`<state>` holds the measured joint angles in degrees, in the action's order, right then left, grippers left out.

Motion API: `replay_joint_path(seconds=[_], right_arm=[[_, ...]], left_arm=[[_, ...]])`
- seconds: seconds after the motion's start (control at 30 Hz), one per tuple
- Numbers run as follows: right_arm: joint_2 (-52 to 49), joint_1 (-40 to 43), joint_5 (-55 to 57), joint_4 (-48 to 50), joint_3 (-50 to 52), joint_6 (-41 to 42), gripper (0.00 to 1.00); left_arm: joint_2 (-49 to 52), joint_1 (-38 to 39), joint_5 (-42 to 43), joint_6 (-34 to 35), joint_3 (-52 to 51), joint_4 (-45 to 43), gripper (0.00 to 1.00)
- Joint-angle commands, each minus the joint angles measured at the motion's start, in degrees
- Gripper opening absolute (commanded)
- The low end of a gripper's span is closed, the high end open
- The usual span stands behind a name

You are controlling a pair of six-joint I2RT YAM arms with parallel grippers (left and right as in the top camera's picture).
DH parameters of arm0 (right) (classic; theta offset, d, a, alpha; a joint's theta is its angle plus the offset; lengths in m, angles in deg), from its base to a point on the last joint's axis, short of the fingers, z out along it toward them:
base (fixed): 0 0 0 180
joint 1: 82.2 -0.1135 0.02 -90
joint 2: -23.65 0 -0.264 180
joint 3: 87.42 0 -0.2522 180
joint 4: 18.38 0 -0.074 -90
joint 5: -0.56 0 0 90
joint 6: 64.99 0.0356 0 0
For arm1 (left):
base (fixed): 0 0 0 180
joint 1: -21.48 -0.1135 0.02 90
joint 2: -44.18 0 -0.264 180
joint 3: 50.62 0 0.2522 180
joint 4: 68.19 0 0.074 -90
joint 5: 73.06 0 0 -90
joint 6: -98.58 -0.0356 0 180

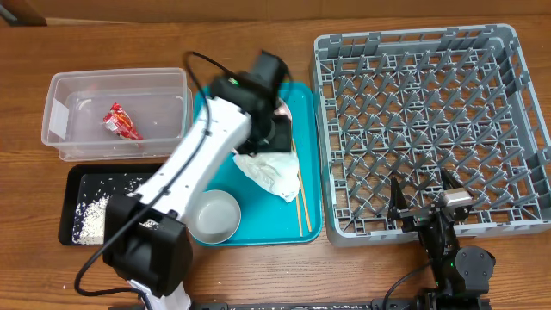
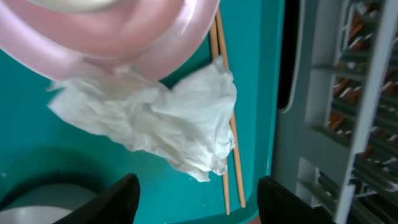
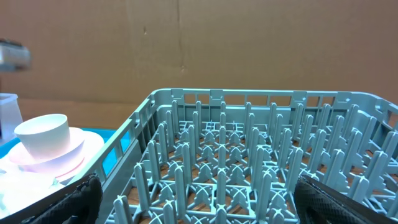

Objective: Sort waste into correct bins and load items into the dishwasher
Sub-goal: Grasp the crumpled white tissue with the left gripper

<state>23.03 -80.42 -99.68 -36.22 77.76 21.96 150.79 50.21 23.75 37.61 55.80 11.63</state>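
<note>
Next target looks like the crumpled white paper napkin: near weightless, soft, collapses under any squeeze, won't slip and can't break, though a loose flap may trail or tear if snagged. It lies on the teal tray, just below the pale pink plate. Its top edge sits at the plate rim; can't tell if it's tucked under. Its right edge overlaps the wooden chopsticks. Look: white, heavily creased, an irregular lump wider than tall, with a pointed flap at lower right. Best hold, I'd say, is the raised ridge mid-lump, clear of the chopsticks so they don't come up with it. Left gripper hovers over it, fingers spread, nothing between. Right gripper is parked at the dish rack edge, fingers wide apart, empty
</note>
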Motion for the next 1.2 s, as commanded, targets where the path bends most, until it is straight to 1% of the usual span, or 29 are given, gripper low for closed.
replay_joint_path(seconds=[0.0,0.07,0.2,0.33,0.4,0.57,0.7,0.77,0.9,0.97,1.17], right_arm=[[0.5,0.2,-0.1,0.3,0.6,0.0,1.00],[0.5,0.2,-0.1,0.3,0.6,0.0,1.00],[0.5,0.2,-0.1,0.3,0.6,0.0,1.00],[0.5,0.2,-0.1,0.3,0.6,0.0,1.00],[0.5,0.2,-0.1,0.3,0.6,0.0,1.00],[0.5,0.2,-0.1,0.3,0.6,0.0,1.00],[0.5,0.2,-0.1,0.3,0.6,0.0,1.00],[0.5,0.2,-0.1,0.3,0.6,0.0,1.00],[0.5,0.2,-0.1,0.3,0.6,0.0,1.00],[0.5,0.2,-0.1,0.3,0.6,0.0,1.00],[0.5,0.2,-0.1,0.3,0.6,0.0,1.00]], left_arm=[[-1.0,3.3,-4.1,7.7,-6.0,-3.9,0.62],[-1.0,4.5,-4.1,10.6,-9.5,-7.2,0.60],[-1.0,4.7,-4.8,17.4,-13.7,-10.5,0.58],[-1.0,4.5,-8.6,24.8,-15.6,-10.9,0.58],[-1.0,4.5,-8.9,28.5,-16.3,-11.4,0.61],[-1.0,5.1,-8.8,30.4,-19.7,-17.5,0.65],[-1.0,5.0,-8.7,32.4,-22.7,-20.6,0.66],[-1.0,5.0,-8.7,33.0,-23.8,-21.5,0.64],[-1.0,5.0,-8.7,32.9,-24.4,-21.8,0.54],[-1.0,5.0,-8.7,32.9,-24.4,-21.9,0.42],[-1.0,5.0,-8.7,32.7,-24.4,-22.0,0.14]])
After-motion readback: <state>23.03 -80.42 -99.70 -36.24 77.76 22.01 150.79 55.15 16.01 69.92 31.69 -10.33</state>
